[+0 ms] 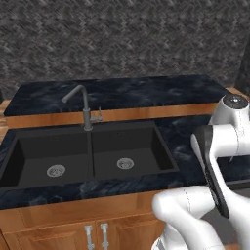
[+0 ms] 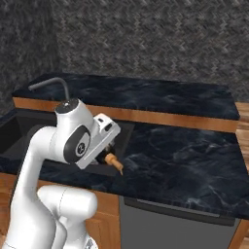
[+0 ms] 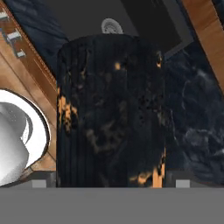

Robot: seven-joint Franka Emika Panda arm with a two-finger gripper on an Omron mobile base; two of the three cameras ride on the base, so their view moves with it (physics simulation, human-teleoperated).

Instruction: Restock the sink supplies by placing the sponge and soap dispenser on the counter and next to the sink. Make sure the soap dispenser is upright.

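1. while the white arm's two-finger gripper (image 2: 111, 154) hangs low at centre left of the right base view, a small dark bottle with an orange-amber pump spout, the soap dispenser (image 2: 115, 163), sits between its jaws; the hand view has the dark, amber-flecked bottle body (image 3: 111, 113) running from centre to bottom, with a finger tip at each bottom corner. jaws stand wide, but they read as clamped on the bottle rather than released.
2. step in hand, as i judge it: carrying the dispenser to its spot beside the sink. spout points down and to the right, so the bottle looks tilted, not upright.
3. next move calls for turning the wrist until the pump is on top, lowering the base flat onto stone, then letting go.
4. surface: dark blue-black marbled stone counter with wooden edge (image 2: 185, 160), broad bare stretch at centre right of the right base view.
5. room: large black double-basin sink (image 1: 88, 156) with silver drains, grey gooseneck faucet (image 1: 83, 105), grey woven-pattern back wall (image 1: 122, 39).
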